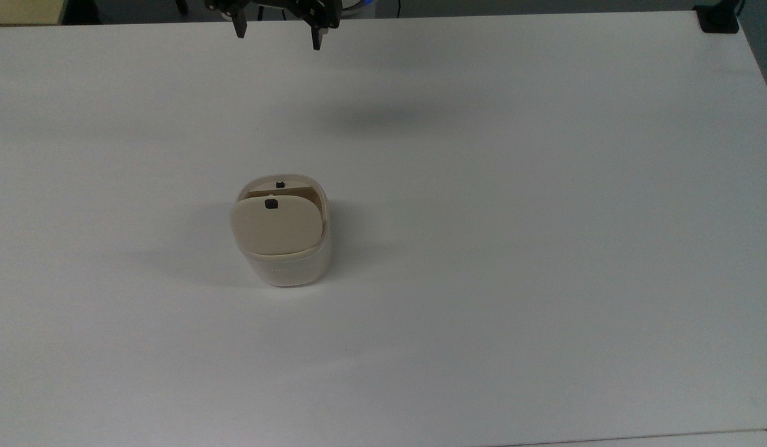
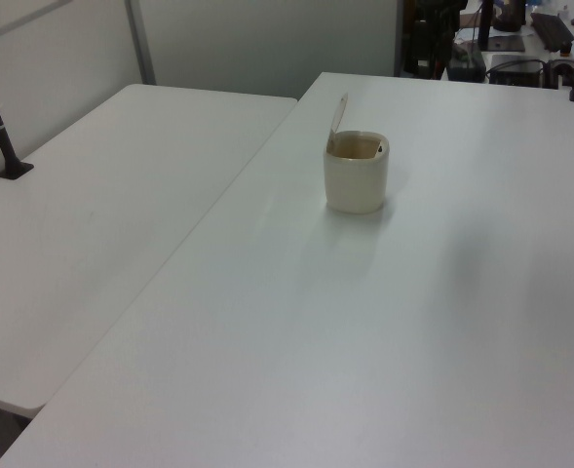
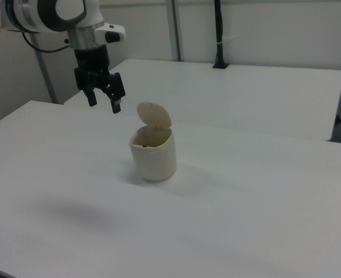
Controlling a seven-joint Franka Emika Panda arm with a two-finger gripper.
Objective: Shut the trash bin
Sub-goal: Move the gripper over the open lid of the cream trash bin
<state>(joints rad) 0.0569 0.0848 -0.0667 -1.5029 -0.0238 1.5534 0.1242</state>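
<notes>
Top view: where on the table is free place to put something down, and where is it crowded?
Nearly all of the white table is bare: the wide stretches to the top view's left and right of the trash bin, and below it. The bin's lid stands raised. The open gripper hangs over the far edge.

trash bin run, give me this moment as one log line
task: close bin | trash bin: upright on table | lid: raised, open | gripper: open, in the air, apart from bin | step: not started

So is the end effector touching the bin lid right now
No, the end effector hangs open, apart from the raised lid of the trash bin.
</notes>
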